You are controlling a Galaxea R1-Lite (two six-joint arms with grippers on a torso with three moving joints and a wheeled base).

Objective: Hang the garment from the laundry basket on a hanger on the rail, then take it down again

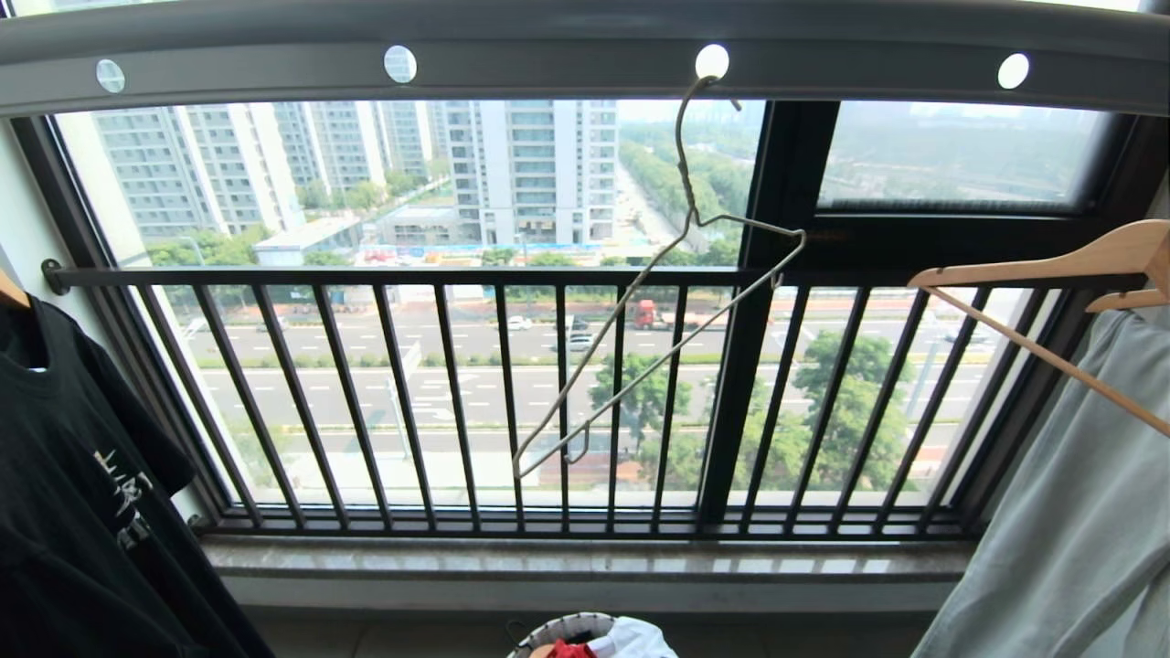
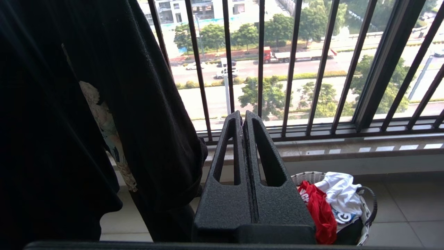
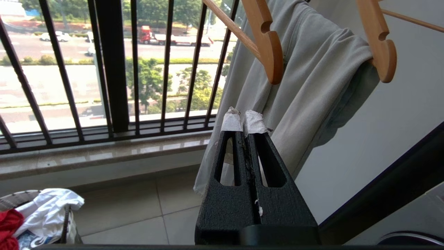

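The rail (image 1: 585, 64) is stretching across the top of the head view alone, its round holes showing daylight; neither wrist view is taking it in; below it the black window railing (image 1: 548, 393) is filling the frame, flanked by a black T-shirt (image 1: 73, 512) on the left and a grey garment on a wooden hanger (image 1: 1051, 265) on the right. The hanger (image 1: 695, 219) is dangling bare from one hole of the rail, tilting steeply, well above the laundry basket (image 1: 567, 629); that basket is barely peeking in at the head view's lower edge.

The left wrist view is giving the basket (image 2: 367, 208) in part, sitting on the floor tiles below the railing; inside it the garment (image 2: 319, 211) is lying crumpled, touching a white T-shirt (image 2: 341, 196) beside it.

The left hand (image 2: 242, 118) is showing its fingers pressed together, gripping nothing, beside the black T-shirt; the right hand (image 3: 242, 116) is likewise closed and empty, its taped tips in front of the grey garment (image 3: 312, 80).
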